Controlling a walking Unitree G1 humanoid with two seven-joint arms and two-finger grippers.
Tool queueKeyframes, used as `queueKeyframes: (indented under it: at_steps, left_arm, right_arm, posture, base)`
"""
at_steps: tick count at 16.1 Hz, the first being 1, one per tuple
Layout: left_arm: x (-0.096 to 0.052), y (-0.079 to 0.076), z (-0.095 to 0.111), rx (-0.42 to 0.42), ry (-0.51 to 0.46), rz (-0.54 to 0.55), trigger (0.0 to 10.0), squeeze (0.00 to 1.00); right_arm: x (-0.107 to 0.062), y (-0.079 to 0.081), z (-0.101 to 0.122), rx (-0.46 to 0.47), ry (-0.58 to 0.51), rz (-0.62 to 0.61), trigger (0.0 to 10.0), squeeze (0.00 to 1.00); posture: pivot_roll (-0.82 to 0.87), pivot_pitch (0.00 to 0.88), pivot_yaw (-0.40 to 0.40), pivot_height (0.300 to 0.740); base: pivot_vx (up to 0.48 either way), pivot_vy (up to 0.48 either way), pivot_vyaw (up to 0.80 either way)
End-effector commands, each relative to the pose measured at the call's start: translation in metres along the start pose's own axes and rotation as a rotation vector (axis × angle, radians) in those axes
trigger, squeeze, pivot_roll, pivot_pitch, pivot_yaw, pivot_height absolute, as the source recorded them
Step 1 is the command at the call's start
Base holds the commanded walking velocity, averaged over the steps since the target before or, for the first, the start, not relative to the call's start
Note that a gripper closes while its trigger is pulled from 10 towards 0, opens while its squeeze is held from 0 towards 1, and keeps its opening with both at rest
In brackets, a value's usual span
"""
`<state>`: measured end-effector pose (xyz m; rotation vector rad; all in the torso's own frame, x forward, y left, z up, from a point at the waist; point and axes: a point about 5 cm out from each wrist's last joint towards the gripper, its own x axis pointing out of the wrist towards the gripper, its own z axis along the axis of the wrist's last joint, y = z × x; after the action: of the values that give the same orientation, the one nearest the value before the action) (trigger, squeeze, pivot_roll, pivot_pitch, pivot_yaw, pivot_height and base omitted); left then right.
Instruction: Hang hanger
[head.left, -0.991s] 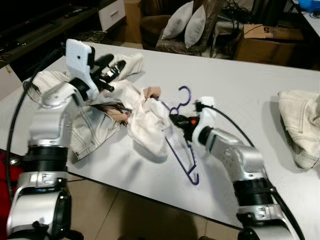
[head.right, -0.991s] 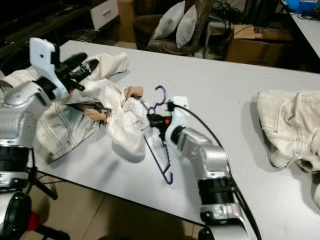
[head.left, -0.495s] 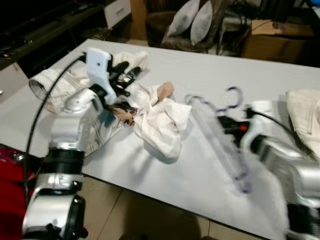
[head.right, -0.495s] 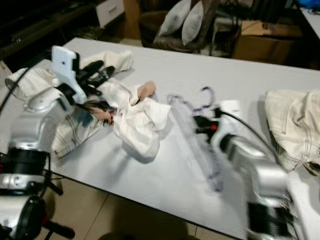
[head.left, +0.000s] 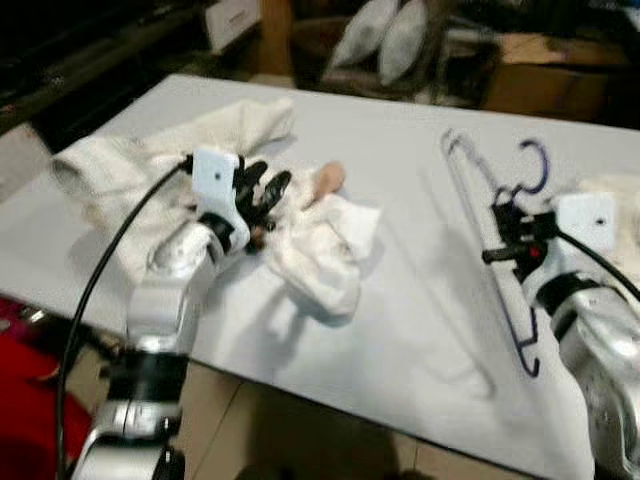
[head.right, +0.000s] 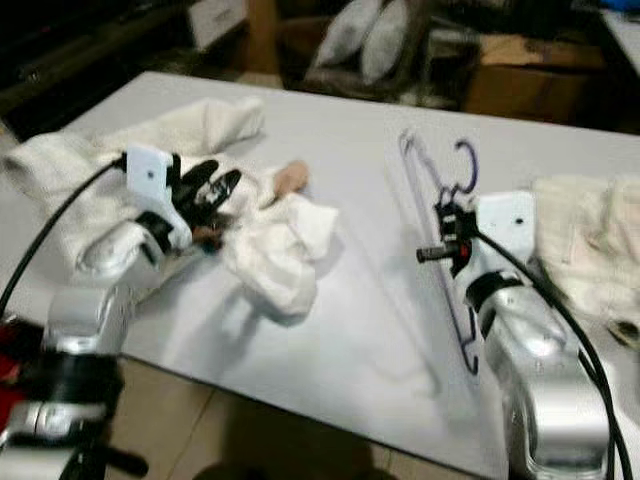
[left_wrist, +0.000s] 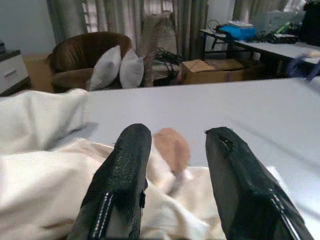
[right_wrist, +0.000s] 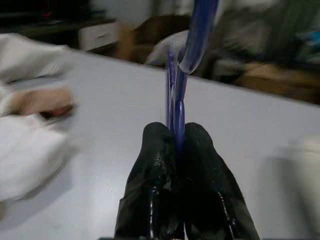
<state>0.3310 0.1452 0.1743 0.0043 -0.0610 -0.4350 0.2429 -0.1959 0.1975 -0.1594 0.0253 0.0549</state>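
Purple wire runs straight up from between my right fingers, which are pressed tight on the hanger with no gap left between them. My right gripper has it by the neck, just under the hook, and the hook curls away above and ahead of the fingertips. The long shoulder bar trails back past my wrist toward the near edge of the white table; whether its low end touches the surface I cannot tell (the picture is smeared there).

My left gripper hovers above the cream garment, fingers spread wide, closed on nothing. Between them and just beyond the tips lies a pinkish patch of the cloth; a second fold of the garment sits off to one side of the fingers. Another pale garment lies close beside my right wrist.

I judge that the step in hand is carrying: the hanger is held and apart from the clothes, but hung on nothing. No rail or hook is in sight, only a sofa and boxes past the table. The next move calls for finding one, keeping the pinch firm, and turning the hook's open side toward it.
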Motion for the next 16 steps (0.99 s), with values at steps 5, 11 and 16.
queueKeyframes:
  at_steps: [5,11,16]
  left_arm:
    - [-0.007,-0.016,-0.013,-0.013,-0.008,0.056,10.0,0.0]
    - [-0.012,-0.02,-0.018,-0.001,-0.011,0.061,10.0,0.0]
    - [-0.012,-0.018,-0.02,0.023,-0.004,0.065,10.0,0.0]
  right_arm:
    - [-0.012,-0.003,-0.009,0.034,-0.019,-0.175,10.0,0.0]
    - [-0.013,0.01,-0.014,0.01,-0.025,-0.125,10.0,0.0]
    - [-0.012,0.007,-0.01,-0.063,-0.077,-0.137,10.0,0.0]
  posture:
    - [-0.08,0.0,0.06,0.74]
    - [-0.09,0.0,0.042,0.74]
    - [-0.09,0.0,0.045,0.74]
  base:
    - [0.0,-0.071,-0.78]
    - [0.0,-0.419,-0.8]
    - [0.0,-0.413,-0.8]
